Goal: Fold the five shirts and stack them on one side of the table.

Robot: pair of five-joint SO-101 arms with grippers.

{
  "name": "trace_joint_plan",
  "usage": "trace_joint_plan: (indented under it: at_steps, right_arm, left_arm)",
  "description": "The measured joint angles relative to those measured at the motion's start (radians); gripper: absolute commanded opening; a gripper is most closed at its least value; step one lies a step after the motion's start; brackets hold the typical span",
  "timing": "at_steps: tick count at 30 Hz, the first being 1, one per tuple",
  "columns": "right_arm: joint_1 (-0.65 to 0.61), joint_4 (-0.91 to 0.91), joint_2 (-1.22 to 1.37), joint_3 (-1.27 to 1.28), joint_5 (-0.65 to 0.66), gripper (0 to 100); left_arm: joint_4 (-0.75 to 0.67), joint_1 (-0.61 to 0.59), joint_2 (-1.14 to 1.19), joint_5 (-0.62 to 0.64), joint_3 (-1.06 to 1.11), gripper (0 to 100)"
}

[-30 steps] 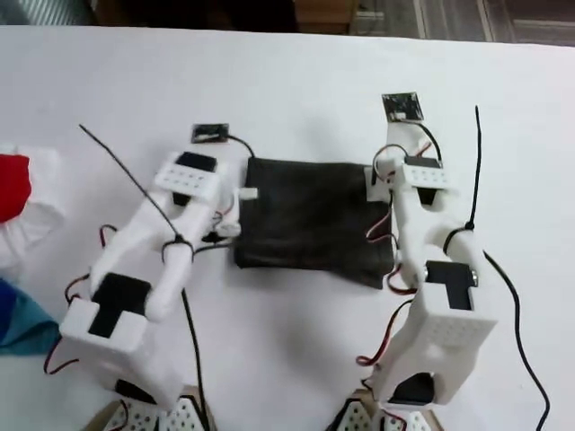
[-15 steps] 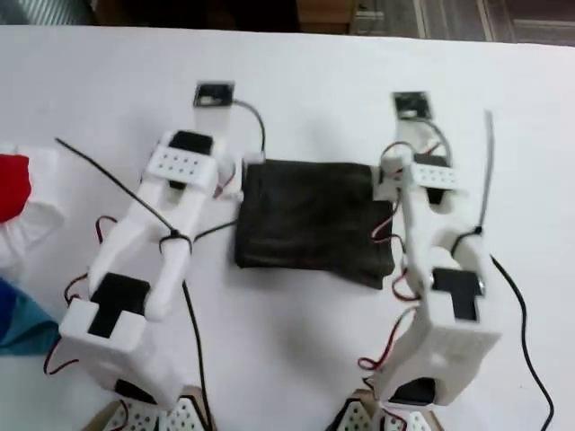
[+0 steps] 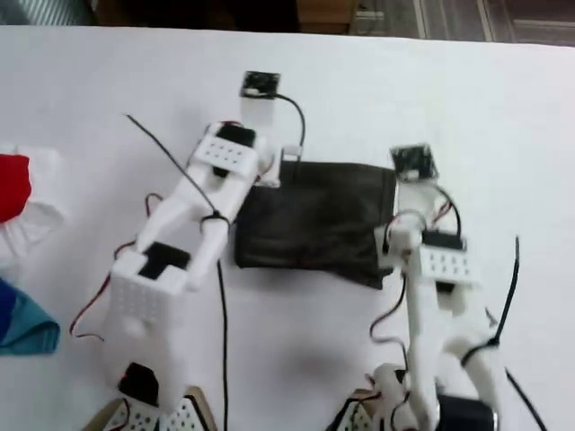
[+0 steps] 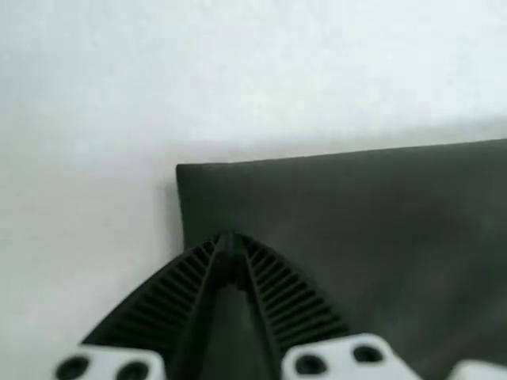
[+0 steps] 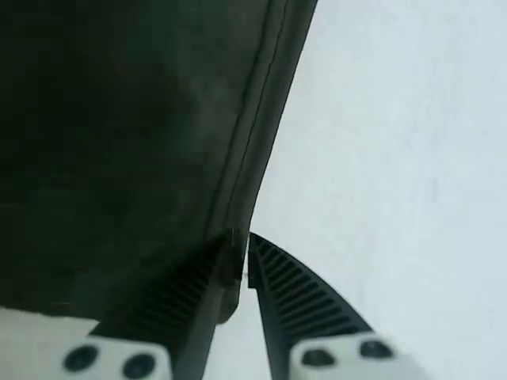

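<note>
A folded black shirt (image 3: 310,220) lies flat in the middle of the white table (image 3: 359,81). My left gripper (image 3: 286,171) is shut, its tips (image 4: 226,241) resting on the black shirt (image 4: 356,214) just inside its far left corner. My right gripper (image 3: 391,235) is shut too, its tips (image 5: 242,245) at the hem along the right edge of the black shirt (image 5: 119,142), close to the near right corner.
At the table's left edge lie a red and white shirt (image 3: 13,184) and a teal shirt (image 3: 22,328), crumpled. Loose black cables trail from both arms. The white table stretches bare behind and to the right of the black shirt.
The left arm swung right and farther out, onto the shirt's far left corner. The right arm drew back toward me along the shirt's right edge. The shirt's far right corner stayed about where it was.
</note>
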Motion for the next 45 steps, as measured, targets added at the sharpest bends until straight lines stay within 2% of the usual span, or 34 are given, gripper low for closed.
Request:
trace_joint_plan:
  at_steps: [10, 15, 29, 35, 41, 45]
  right_arm:
    - [-0.023, -0.058, -0.112, 0.213, 0.015, 2.0]
    - [-0.029, -0.087, -0.115, 0.244, 0.074, 2.0]
    - [-0.031, -0.172, -0.121, 0.252, 0.080, 2.0]
    - [0.032, -0.014, -0.121, 0.078, 0.057, 2.0]
    - [0.173, 0.101, -0.121, -0.199, 0.048, 1.9]
    - [0.137, 0.100, -0.112, -0.288, 0.029, 1.9]
  left_arm:
    - [0.011, -0.014, 0.203, 0.106, -0.198, 3]
    - [0.087, -0.046, 0.261, 0.109, -0.305, 3]
    - [0.276, -0.173, 0.292, 0.107, -0.456, 3]
    - [0.419, -0.146, 0.292, 0.104, -0.617, 3]
    - [0.690, -0.091, 0.292, 0.104, -0.838, 3]
    - [0.746, -0.078, 0.292, 0.104, -0.844, 3]
